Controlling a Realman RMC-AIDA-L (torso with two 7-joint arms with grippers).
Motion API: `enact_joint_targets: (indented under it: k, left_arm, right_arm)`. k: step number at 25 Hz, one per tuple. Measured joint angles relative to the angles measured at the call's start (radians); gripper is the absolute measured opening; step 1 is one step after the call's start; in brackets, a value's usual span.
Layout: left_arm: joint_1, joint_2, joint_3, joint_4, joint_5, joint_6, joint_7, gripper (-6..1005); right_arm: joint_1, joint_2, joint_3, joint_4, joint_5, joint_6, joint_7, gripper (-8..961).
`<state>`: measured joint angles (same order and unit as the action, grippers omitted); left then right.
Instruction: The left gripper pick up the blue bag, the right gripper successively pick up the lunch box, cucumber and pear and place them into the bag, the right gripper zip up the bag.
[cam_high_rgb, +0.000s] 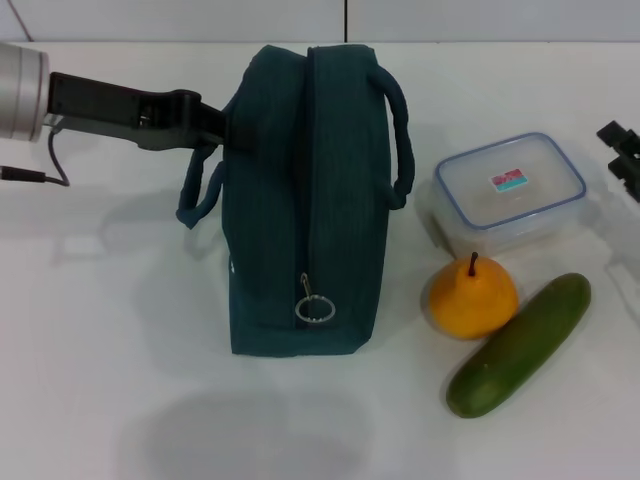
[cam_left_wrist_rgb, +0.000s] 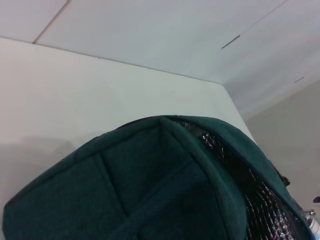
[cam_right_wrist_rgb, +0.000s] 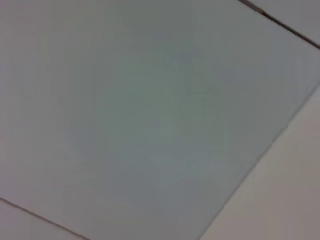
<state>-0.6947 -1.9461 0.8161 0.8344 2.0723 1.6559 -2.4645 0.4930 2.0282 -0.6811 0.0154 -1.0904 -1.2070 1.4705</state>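
Note:
The blue bag (cam_high_rgb: 300, 200) stands mid-table with its zipper seam facing up and the ring pull (cam_high_rgb: 314, 309) at the near end. My left gripper (cam_high_rgb: 218, 125) reaches in from the left and is shut on the bag's far-left side by a loop handle. In the left wrist view the bag (cam_left_wrist_rgb: 150, 185) fills the lower half of the frame, with foil lining (cam_left_wrist_rgb: 260, 200) showing. To the right sit the lunch box (cam_high_rgb: 510, 188), the pear (cam_high_rgb: 472, 298) and the cucumber (cam_high_rgb: 520, 345). My right gripper (cam_high_rgb: 622, 152) stays at the right edge, beyond the lunch box.
The white table (cam_high_rgb: 100, 350) stretches bare to the left and in front of the bag. A cable (cam_high_rgb: 40, 175) trails from the left arm. The right wrist view shows only a pale wall or ceiling surface.

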Motion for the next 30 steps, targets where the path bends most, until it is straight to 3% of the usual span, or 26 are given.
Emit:
enact_joint_targets:
  k: [16,22,30]
  left_arm:
    - [0.0,-0.012,0.0,0.0,0.0,-0.004,0.045,53]
    - [0.001,-0.013,0.0,0.0,0.0,-0.004,0.048,53]
    - [0.002,-0.013,0.0,0.0,0.0,-0.004,0.049,54]
  right_arm:
    - [0.049,0.0,-0.014,0.034,-0.018,0.025,0.11,729]
    - [0.072,0.0,-0.051,0.035,-0.019,0.058,0.139,511]
    - [0.071,0.0,-0.053,0.031,-0.019,0.044,0.141,470]
